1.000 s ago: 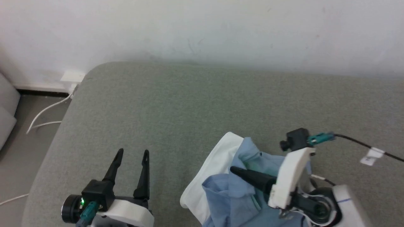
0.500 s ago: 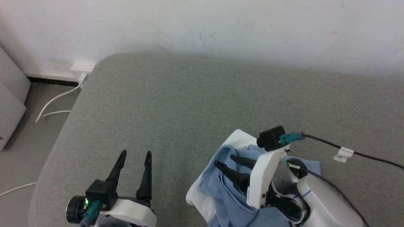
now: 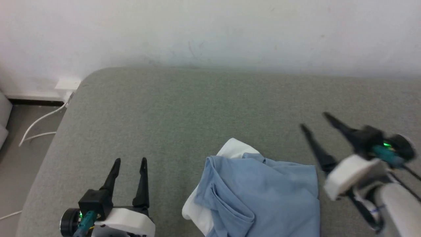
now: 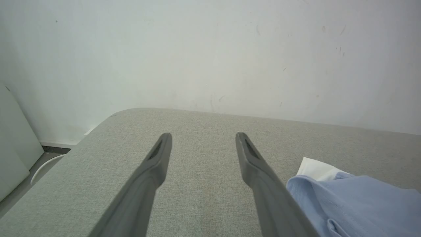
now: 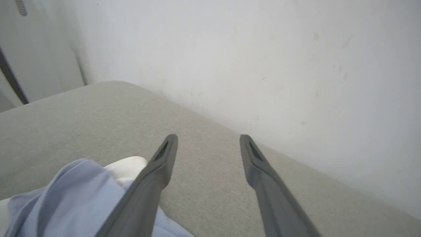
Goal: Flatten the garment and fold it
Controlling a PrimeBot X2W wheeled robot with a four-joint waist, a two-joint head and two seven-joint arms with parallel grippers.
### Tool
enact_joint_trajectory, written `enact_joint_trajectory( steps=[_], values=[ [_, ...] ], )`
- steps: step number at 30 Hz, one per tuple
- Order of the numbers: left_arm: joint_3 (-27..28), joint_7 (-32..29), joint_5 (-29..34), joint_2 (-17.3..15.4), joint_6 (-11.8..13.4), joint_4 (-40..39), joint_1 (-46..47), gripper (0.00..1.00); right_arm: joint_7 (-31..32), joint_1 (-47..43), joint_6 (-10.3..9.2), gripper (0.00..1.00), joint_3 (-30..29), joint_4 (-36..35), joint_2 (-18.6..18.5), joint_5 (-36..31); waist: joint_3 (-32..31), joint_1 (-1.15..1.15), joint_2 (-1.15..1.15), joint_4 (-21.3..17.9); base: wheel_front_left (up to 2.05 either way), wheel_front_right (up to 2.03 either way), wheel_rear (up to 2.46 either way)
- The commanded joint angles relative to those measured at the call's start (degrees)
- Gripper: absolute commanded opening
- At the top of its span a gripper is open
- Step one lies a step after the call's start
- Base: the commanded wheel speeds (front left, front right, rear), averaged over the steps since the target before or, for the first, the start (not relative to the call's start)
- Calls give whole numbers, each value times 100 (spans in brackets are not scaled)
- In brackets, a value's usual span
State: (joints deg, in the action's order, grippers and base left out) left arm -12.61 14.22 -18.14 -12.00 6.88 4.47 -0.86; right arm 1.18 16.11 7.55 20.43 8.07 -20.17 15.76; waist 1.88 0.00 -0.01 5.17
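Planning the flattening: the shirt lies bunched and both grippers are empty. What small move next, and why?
Probably lower the right gripper onto the right edge of the garment to pinch it: the garment lies crumpled, and that gripper hovers open beside it.

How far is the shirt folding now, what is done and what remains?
Done: nothing visible yet; the garment lies crumpled on the grey cushion, white part showing at its edge. In hand: nothing; the left gripper and right gripper both have open, empty jaws. Left: spreading it flat, then every fold.
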Motion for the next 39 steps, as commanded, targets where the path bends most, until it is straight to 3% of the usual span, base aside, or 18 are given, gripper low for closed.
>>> enact_joint_trajectory(
  steps=[1, 5, 13, 19, 23, 30, 34, 39],
  values=[
    [73, 45, -37, -2, 66, -1, -70, 100, -159, -436, -6, 100, -656, -283, 95, -186, -58, 0, 1, -133, 0, 0, 0],
    [156, 57, -50, -4, 127, -14, -159, 100, -389, -1134, -6, 100, -1727, -946, 314, -481, -128, 0, 1, -265, 0, 0, 0],
    [267, 66, -105, -43, 141, 41, -302, 100, -348, -2310, -6, 100, -2558, -1945, 916, -578, -277, 0, 1, -465, 0, 0, 0],
    [333, 70, -167, -61, 145, 59, -385, 100, -99, -2855, -6, 100, -2925, -2125, 1350, -141, -292, 0, 1, -601, 0, 0, 0],
    [364, 71, -198, -49, 164, 41, -399, 100, 328, -2862, -6, 100, -3573, -1740, 1358, 485, -248, 0, 1, -619, 0, 0, 0],
    [381, 74, -230, 0, 161, 32, -335, 100, 1654, -2652, -6, 100, -4286, -599, 974, 1574, -159, 0, 1, -484, 0, 0, 0],
    [360, 75, -220, 33, 137, 44, -273, 100, 2731, -2387, -6, 100, -4182, 139, 989, 2430, -95, 0, 1, -371, 0, 0, 0],
    [324, 76, -200, 100, 109, 87, -202, 100, 3769, -1931, -6, 100, -3640, 638, 1398, 3493, -34, 0, 1, -230, 0, 0, 0]
  ],
)
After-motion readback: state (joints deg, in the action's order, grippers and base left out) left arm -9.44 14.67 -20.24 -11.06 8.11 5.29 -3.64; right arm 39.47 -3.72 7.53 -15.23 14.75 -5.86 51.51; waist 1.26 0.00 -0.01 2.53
